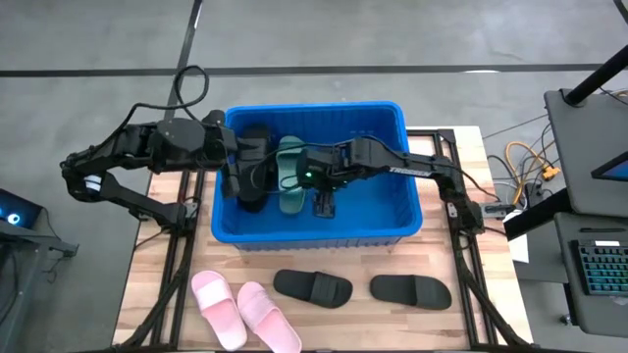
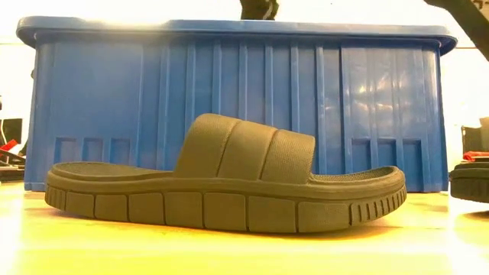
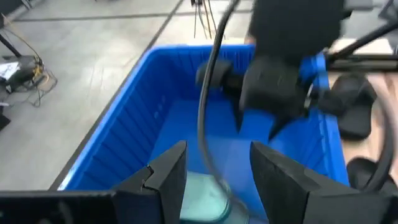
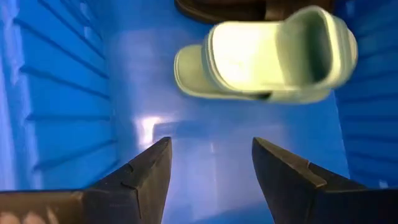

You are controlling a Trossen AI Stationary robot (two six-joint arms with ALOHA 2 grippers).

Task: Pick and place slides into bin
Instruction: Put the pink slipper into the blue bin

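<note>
The blue bin (image 1: 314,230) stands mid-table, seen from the side in the low view (image 2: 229,99). Inside it a light green slide (image 1: 290,175) lies on the floor (image 4: 267,56), beside a dark slide (image 4: 217,7). My left gripper (image 1: 255,181) hovers high above the bin's left side and is open (image 3: 217,149), with the green slide's end (image 3: 205,193) below its fingers. My right gripper (image 1: 316,186) reaches in from the right, open and empty (image 4: 211,143) above the bin floor. On the table near the front lie two pink slides (image 1: 240,309) and two dark slides (image 1: 312,286) (image 1: 410,290).
One dark slide lies right in front of the low camera (image 2: 229,183), sole down on the wood; another shows at the right edge (image 2: 470,179). The two arms stand close together over the bin. A dark cable (image 3: 208,106) hangs across the left wrist view.
</note>
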